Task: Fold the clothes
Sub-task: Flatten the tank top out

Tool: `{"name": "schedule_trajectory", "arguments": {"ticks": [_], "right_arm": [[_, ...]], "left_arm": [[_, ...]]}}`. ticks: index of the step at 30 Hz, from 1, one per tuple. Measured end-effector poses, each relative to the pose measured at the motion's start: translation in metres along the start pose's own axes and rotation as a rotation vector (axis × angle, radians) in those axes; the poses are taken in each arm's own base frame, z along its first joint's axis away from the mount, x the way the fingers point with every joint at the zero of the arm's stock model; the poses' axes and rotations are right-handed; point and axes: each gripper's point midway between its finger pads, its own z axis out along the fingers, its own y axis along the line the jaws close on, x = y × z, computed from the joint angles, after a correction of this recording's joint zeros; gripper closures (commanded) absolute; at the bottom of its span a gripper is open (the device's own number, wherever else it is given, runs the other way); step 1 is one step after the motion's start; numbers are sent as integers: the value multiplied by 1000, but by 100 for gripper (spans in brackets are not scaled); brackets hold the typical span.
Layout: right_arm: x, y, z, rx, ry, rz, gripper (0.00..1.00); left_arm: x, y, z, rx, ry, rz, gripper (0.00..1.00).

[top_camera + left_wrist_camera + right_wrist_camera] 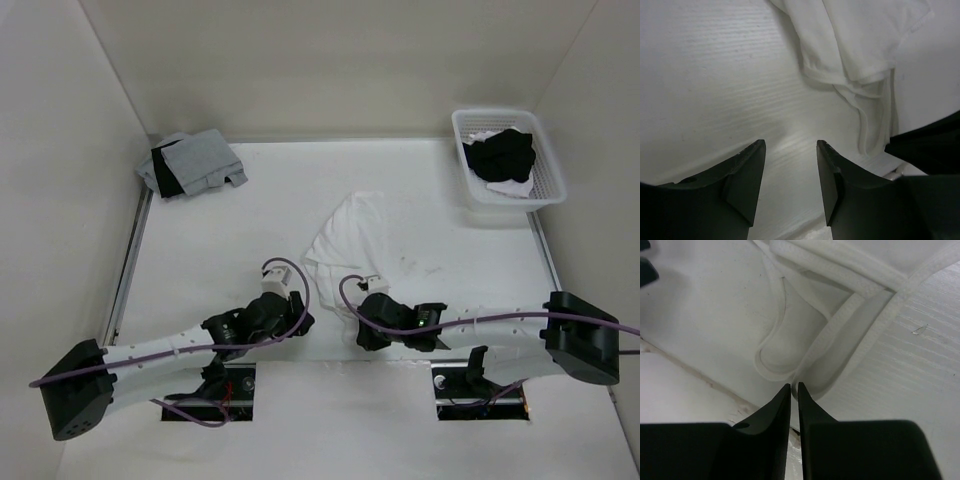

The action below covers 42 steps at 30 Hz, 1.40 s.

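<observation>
The clothes (350, 235), a white thin top, lie crumpled on the table a little ahead of both arms. Their narrow straps (840, 325) trail toward the near edge. My right gripper (362, 322) is low at that near end. In the right wrist view its jaws (794, 386) stand nearly together, pinching the bottom of a strap loop. My left gripper (292, 310) sits just left of the garment. Its fingers (790, 145) are open over bare table, and the clothes (855, 40) lie ahead and to the right of them, untouched.
A grey-and-black garment pile (195, 162) lies at the back left corner. A white basket (495, 205) holding dark clothing stands at the back right. White walls close in the table on three sides. The right arm (930, 145) shows at the edge of the left wrist view.
</observation>
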Motion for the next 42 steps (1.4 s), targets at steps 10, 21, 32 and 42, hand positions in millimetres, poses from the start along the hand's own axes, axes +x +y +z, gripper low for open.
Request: {"name": "schedule_trajectory", "arguments": {"ticks": [10,21,32,42], "right_arm": [[7,1,0,-14,32,-17,96],[-56,10,-64,-268,-280,119,98],[-71,1,-73,-305,-364,166,98],[-100,2,-90,-352,-486,179,97]], "left_arm": [[31,-21,-2,39,72,27,50],[49,-68,16,75,105,27,47],[61,-88,29,-25,123,59,61],[64,-92,40,-140,125,92,84]]}}
